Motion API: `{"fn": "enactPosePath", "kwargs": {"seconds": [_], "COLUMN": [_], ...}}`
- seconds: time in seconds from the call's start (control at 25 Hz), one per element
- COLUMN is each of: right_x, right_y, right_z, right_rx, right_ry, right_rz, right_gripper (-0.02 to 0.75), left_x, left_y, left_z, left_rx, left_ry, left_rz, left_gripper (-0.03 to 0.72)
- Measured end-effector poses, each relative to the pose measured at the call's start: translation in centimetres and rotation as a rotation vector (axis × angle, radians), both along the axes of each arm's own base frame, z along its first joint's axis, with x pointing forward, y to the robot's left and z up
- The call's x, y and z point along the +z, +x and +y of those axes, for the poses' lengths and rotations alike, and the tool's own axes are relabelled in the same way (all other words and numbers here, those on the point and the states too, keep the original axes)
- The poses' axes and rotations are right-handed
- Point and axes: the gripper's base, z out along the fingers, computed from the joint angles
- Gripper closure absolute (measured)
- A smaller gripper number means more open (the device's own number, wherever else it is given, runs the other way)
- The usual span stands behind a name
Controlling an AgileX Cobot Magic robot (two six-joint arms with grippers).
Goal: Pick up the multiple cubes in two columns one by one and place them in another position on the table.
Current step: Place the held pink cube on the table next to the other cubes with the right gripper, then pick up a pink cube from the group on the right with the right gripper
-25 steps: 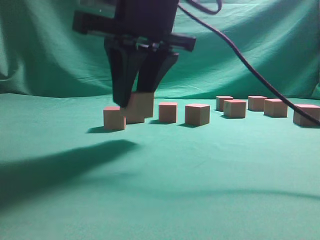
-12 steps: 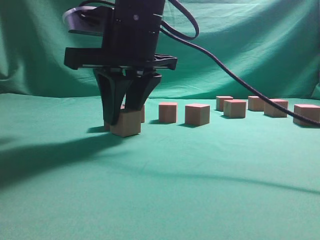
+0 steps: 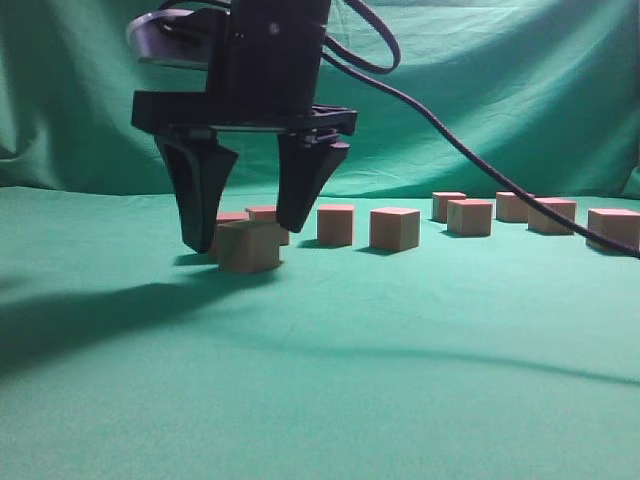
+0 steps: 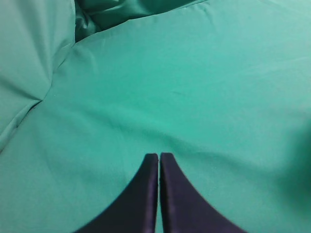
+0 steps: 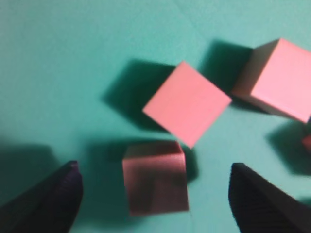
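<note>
Your right gripper [image 3: 245,232] hangs point-down over the left end of the near row with its two black fingers spread wide, clamped on nothing. A small matte reddish-tan cube [image 3: 249,246] sits flat on the table between the fingertips, with a clear gap to each finger in the right wrist view. You can see the same cube [image 5: 156,177] there from above, square to the camera and resting on the cloth.

Just behind it lie two more cubes: one turned diagonally [image 5: 187,103], its near corner almost meeting the released cube, and another [image 5: 276,80] off to the right. In the exterior view those two show only as tops peeking from behind the front cube.

Further right along the near row stand two more cubes [image 3: 336,224] and [image 3: 395,228], apart from each other. A second group of five cubes [image 3: 470,216] runs farther back toward the right edge, partly crossed by the black cable [image 3: 470,152].

All rest on the wrinkled teal-green cloth table [image 3: 400,340]; you have no tray or bin in view.

Your left gripper [image 4: 159,156] has its dark fingers pressed together, hovering over bare cloth.
</note>
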Motion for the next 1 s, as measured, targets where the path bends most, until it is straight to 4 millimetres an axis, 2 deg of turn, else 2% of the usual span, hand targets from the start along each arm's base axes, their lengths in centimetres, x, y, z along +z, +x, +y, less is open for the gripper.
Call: {"fn": "enactPosePath", "kwargs": {"seconds": [0.16, 0.2, 0.24, 0.36, 0.44, 0.56, 0.64, 0.76, 0.88, 1.0], "right_x": [2.2, 2.8, 3.5, 5.9, 7.9, 11.1, 13.9, 18.1, 19.8, 19.3], "right_y": [-0.1, -0.1, 0.0, 0.8, 0.8, 0.7, 1.0, 0.9, 0.7, 0.6], "right_z": [-0.3, -0.6, -0.7, -0.8, -1.2, -2.8, -5.0, -10.0, -15.2, -19.6], "right_rx": [0.013, 0.017, 0.02, 0.013, 0.002, -0.05, -0.124, -0.273, -0.414, -0.545], "right_ry": [-0.074, -0.107, -0.13, -0.148, -0.132, -0.087, -0.04, 0.023, 0.046, 0.035], "right_rz": [0.038, 0.047, 0.045, -0.035, -0.086, -0.133, -0.171, -0.231, -0.24, -0.196], "right_gripper": [0.182, 0.141, 0.157, 0.157, 0.157, 0.157, 0.157, 0.157, 0.157, 0.157], "left_x": [0.0, 0.0, 0.0, 0.0, 0.0, 0.0, 0.0, 0.0, 0.0, 0.0], "left_y": [0.0, 0.0, 0.0, 0.0, 0.0, 0.0, 0.0, 0.0, 0.0, 0.0], "left_z": [0.0, 0.0, 0.0, 0.0, 0.0, 0.0, 0.0, 0.0, 0.0, 0.0], "left_rx": [0.0, 0.0, 0.0, 0.0, 0.0, 0.0, 0.0, 0.0, 0.0, 0.0], "left_ry": [0.0, 0.0, 0.0, 0.0, 0.0, 0.0, 0.0, 0.0, 0.0, 0.0], "left_rz": [0.0, 0.0, 0.0, 0.0, 0.0, 0.0, 0.0, 0.0, 0.0, 0.0], "left_gripper": [0.688, 0.688, 0.688, 0.688, 0.688, 0.688, 0.688, 0.688, 0.688, 0.688]}}
